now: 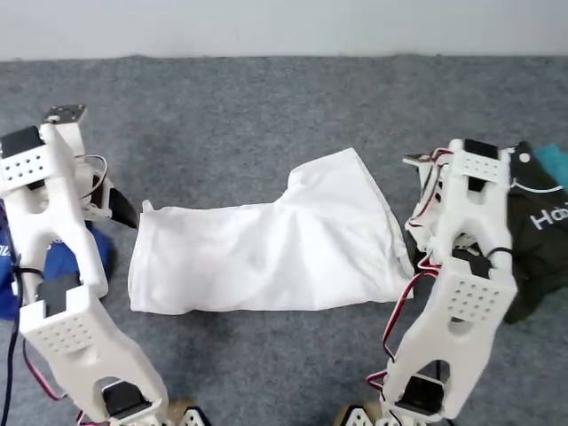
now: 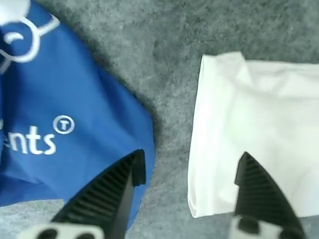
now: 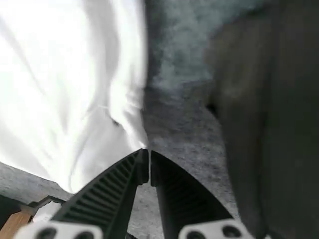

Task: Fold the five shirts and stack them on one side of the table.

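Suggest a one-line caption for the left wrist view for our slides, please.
Open left gripper poised over the grey table between a blue shirt and a white shirt.

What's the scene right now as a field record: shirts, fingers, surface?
surface: grey felt-like table cover
centre: white fabric shirt, lying flat and wrinkled between the arms
left side: blue printed shirt, apart from the white one
right side: black printed shirt, crumpled, with teal cloth beside it
left gripper: fingers open, one over the blue shirt's edge, one over the white shirt
right gripper: fingers shut, tips at the white shirt's edge; pinch unconfirmed
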Controlling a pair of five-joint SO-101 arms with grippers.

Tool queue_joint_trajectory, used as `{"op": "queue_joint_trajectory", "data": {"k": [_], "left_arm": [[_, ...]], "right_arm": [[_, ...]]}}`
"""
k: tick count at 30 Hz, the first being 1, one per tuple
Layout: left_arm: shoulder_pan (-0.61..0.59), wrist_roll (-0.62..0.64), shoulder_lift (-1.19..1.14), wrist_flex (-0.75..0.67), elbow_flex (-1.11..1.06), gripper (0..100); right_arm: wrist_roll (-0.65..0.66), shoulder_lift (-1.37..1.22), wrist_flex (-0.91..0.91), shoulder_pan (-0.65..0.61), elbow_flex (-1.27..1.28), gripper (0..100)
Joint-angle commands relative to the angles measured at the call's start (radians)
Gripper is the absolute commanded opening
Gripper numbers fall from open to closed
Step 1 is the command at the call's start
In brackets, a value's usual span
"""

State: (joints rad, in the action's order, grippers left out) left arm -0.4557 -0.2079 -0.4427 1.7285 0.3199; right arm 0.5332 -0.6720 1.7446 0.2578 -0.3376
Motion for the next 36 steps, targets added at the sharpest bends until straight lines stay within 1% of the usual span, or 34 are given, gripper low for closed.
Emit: {"op": "queue_joint_trajectory", "data": {"k": [1,6,9,13,17,19,20,25,28,31,34,36], "left_arm": [[0.006,0.011,0.017,0.026,-0.031,29],[0.012,0.014,0.017,0.026,-0.068,29],[0.037,0.014,0.017,0.026,-0.094,29],[0.110,0.014,0.017,0.026,-0.127,29],[0.183,0.015,0.017,0.026,-0.168,29],[0.186,0.015,0.017,0.026,-0.188,29],[0.178,0.015,0.017,0.028,-0.205,29],[0.112,0.006,0.017,0.028,-0.288,29],[0.064,0.005,0.008,0.023,-0.303,29],[0.037,-0.005,0.008,0.023,-0.317,29],[0.043,-0.057,0.006,0.021,-0.361,29],[0.046,-0.058,0.006,-0.002,-0.398,29]], "right_arm": [[-0.026,0.114,0.054,0.025,-0.008,6.0],[-0.055,0.348,0.054,0.035,0.017,20.0],[-0.058,0.506,0.051,-0.012,0.077,20.9],[-0.074,0.636,0.021,-0.110,0.114,20.9],[-0.133,0.622,-0.027,-0.197,0.118,20.9],[-0.157,0.575,0.033,-0.225,0.120,20.9],[-0.167,0.552,0.056,-0.232,0.126,20.9],[-0.172,0.526,0.047,-0.200,0.201,20.9],[-0.170,0.524,0.030,-0.202,0.275,20.9],[-0.158,0.524,-0.073,-0.194,0.384,20.9],[-0.158,0.524,-0.196,-0.166,0.511,20.9],[-0.158,0.524,-0.245,-0.154,0.575,20.9]]}}
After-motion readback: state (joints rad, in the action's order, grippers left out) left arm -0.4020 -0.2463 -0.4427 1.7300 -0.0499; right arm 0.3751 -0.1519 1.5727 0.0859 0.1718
